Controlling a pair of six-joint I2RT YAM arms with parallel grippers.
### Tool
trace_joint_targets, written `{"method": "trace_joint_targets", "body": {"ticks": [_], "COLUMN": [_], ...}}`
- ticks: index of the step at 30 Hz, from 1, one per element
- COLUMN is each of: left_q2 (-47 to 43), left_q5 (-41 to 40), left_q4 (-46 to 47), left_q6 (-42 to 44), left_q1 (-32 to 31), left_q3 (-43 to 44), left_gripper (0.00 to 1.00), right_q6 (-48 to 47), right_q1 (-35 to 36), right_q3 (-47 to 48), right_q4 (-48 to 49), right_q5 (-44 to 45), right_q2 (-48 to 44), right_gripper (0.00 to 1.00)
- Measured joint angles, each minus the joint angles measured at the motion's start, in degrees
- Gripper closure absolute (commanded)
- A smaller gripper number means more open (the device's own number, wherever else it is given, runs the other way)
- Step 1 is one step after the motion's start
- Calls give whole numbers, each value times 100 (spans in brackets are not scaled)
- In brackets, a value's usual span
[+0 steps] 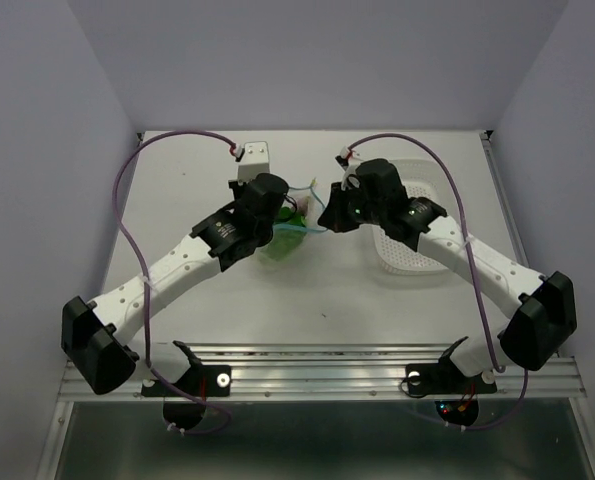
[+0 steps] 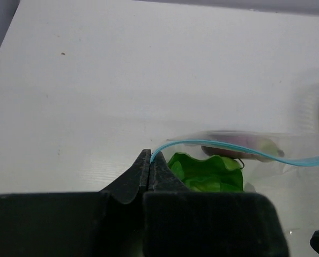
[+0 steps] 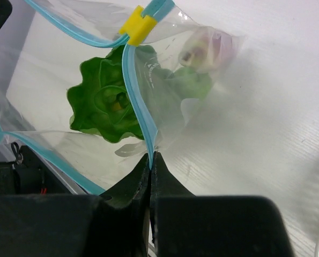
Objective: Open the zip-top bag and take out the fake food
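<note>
Closest to us, the left end effector (image 2: pixel 150 160) has its jaws pressed together on the blue zip strip (image 2: pixel 213 145) of the zip-top bag (image 2: pixel 288 160). The right end effector (image 3: pixel 150 160) pinches what looks like the other lip in the same way. Just beyond both tips, between the parted strips, the fake food (image 3: pixel 111 112) lies inside: a green leafy piece (image 3: pixel 103 104) and, farther out, a purple piece (image 3: pixel 207 45). We judge the mouth partly opened, but nothing is out on the bench (image 2: pixel 95 80) yet.
</note>
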Motion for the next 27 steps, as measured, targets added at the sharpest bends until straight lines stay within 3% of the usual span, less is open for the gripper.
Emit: {"method": "trace_joint_targets", "body": {"ticks": [15, 24, 27], "left_q2": [-354, -219, -131], "left_q5": [-96, 750, 968], "left_q4": [442, 933, 986], "left_q6": [555, 595, 555], "left_q1": [267, 286, 225], "left_q3": [-118, -968, -1141], "left_gripper": [100, 100, 100], "right_q6": [352, 376, 382], "right_q1": [37, 33, 33], "right_q3": [267, -170, -192], "right_q4": [393, 866, 885], "right_q5": [240, 140, 142], "right_q2": [955, 1366, 1502], "right_gripper": [99, 99, 89]}}
